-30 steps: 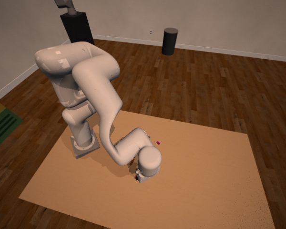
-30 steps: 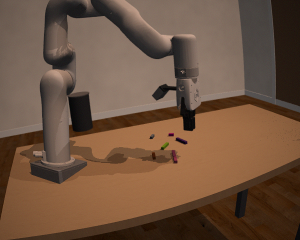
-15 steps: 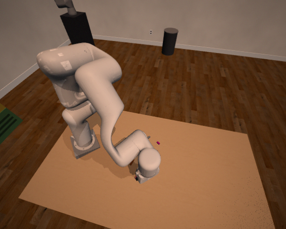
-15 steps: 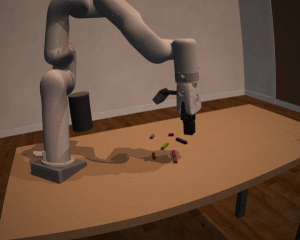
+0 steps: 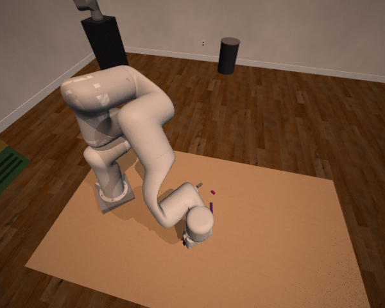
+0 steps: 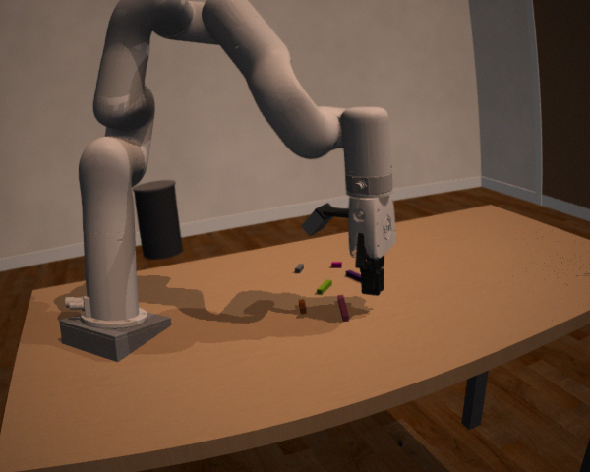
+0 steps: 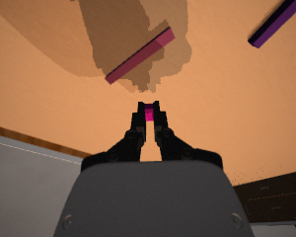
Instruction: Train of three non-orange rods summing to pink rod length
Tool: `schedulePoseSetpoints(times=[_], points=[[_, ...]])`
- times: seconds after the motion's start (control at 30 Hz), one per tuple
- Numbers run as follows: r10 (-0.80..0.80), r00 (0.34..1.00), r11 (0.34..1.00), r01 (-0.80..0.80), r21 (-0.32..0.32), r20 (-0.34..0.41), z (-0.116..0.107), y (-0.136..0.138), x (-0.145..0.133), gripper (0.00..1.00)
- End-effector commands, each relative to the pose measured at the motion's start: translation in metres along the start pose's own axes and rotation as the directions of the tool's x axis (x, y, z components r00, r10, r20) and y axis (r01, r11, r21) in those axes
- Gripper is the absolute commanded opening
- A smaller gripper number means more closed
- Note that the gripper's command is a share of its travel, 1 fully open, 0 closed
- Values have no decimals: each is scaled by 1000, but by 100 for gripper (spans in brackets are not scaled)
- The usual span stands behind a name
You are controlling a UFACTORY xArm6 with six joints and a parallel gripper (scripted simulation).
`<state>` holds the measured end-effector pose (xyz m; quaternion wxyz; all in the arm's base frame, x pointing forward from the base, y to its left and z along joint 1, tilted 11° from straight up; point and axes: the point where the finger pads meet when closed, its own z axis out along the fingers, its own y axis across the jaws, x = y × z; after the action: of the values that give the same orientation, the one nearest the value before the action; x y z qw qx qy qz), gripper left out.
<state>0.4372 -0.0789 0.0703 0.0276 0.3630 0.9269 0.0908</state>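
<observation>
Overhead, fingers pinching magenta rod (image 7: 149, 114).
</observation>
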Motion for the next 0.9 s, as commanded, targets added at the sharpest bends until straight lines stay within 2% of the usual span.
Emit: schedulePoseSetpoints(times=[0.0, 0.27, 0.87], points=[[-1, 1000, 1000, 1, -4, 5, 14, 2, -3, 4], [-1, 1000, 1000, 1, -4, 5, 20, 2, -3, 4], [-1, 1000, 1000, 1, -4, 5, 21, 2, -3, 4]])
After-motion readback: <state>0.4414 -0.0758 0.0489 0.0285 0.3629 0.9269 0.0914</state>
